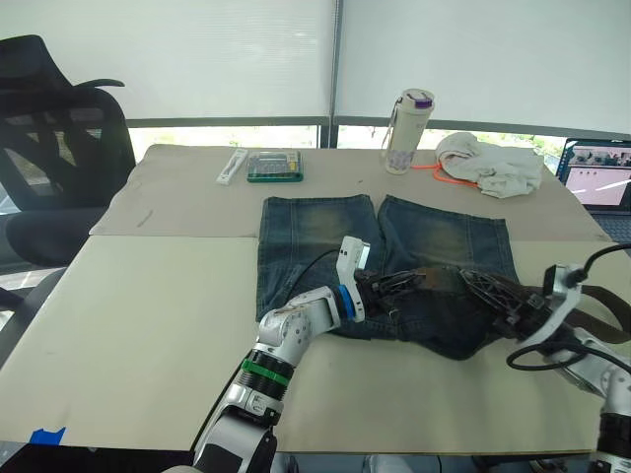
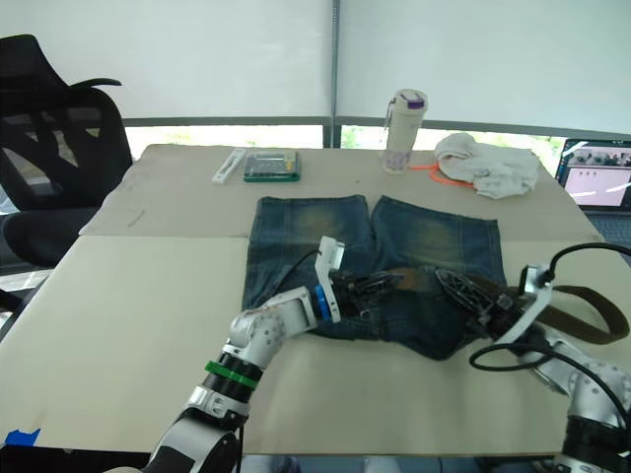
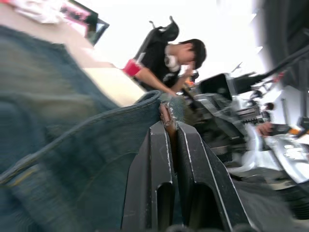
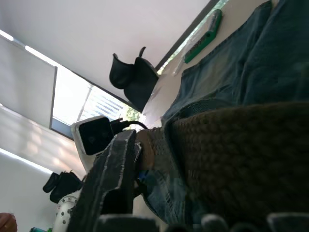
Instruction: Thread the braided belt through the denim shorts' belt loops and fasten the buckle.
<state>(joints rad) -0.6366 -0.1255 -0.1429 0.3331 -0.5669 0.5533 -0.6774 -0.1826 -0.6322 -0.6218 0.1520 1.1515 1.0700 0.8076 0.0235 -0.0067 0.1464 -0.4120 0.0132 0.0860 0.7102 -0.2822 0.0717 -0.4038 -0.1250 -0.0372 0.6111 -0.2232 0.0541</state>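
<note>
The denim shorts (image 1: 325, 236) lie flat mid-table, legs pointing away and the waistband (image 1: 434, 330) nearest me. The braided belt (image 1: 439, 280) runs dark brown along the waistband and trails off to the right in a loop (image 2: 592, 313). My left gripper (image 1: 392, 288) is at the waistband's middle, shut on the belt's brown end (image 3: 167, 120) beside the denim edge. My right gripper (image 1: 485, 293) reaches in from the right, partly open, with the strap (image 4: 241, 159) lying against one finger (image 4: 116, 183). I cannot make out the buckle or single belt loops.
At the far edge stand a white bottle (image 1: 406, 130), an off-white cloth bundle (image 1: 490, 165) with an orange cord (image 1: 434, 169), a green case (image 1: 275, 166) and a white bar (image 1: 232, 168). A laptop (image 1: 596, 177) sits far right, an office chair (image 1: 59, 148) left. A person (image 3: 169, 60) sits beyond.
</note>
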